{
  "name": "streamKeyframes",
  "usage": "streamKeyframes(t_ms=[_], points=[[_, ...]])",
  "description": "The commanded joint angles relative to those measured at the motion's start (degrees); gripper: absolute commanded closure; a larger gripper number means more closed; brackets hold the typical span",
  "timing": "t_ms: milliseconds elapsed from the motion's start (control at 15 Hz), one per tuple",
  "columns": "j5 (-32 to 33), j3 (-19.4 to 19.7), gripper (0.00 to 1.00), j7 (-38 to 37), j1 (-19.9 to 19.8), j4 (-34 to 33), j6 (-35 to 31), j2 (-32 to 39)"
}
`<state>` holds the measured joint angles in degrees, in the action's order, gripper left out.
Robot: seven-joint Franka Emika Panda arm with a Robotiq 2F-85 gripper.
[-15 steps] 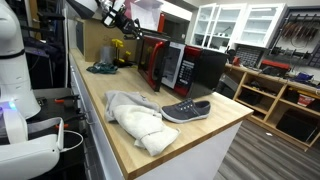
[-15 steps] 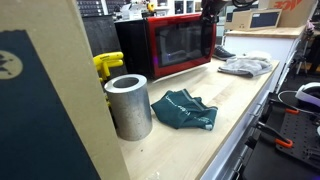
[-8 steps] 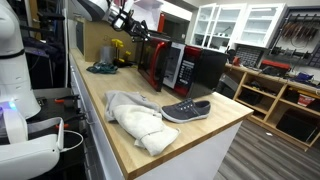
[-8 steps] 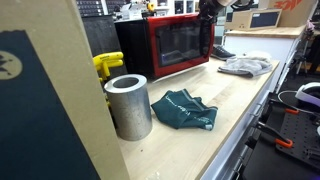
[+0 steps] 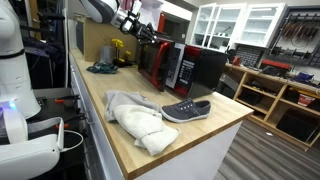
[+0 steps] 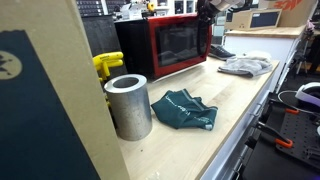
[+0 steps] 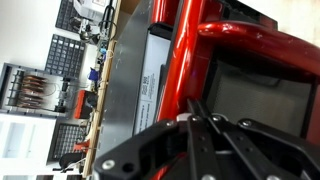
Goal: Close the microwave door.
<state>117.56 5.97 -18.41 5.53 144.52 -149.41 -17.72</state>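
Pressure should be applied high on the microwave door [image 5: 152,62], pushing toward the microwave [image 5: 205,68] at three o'clock; jaws are shut.

Looked like a robotics lab or workshop rather than a home. Held a long wooden counter [image 5: 108,80], open wooden shelving [image 5: 275,95], white glass-fronted cabinets [image 5: 245,25] and a dark tool wall [image 5: 300,35], beside a white robot body [image 5: 12,60]. Showed pegboard racks [image 7: 35,85] of tools in the wrist view.

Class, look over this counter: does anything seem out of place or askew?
A grey shoe lies on the wooden counter beside the microwave, which is odd for a worktop. The microwave door stands partly open.
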Motion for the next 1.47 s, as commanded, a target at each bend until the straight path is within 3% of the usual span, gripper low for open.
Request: streamKeyframes(t_ms=[0,733,1400], points=[[3.66,1.05,1.0,-2.02,0.06,-3.35,-1.15,3.56],[10.7,4.81,1.0,-3.97,-0.04,-12.9,-0.51,11.76],[14.01,5.72,1.0,-6.56,-0.59,-14.05,0.62,13.55]])
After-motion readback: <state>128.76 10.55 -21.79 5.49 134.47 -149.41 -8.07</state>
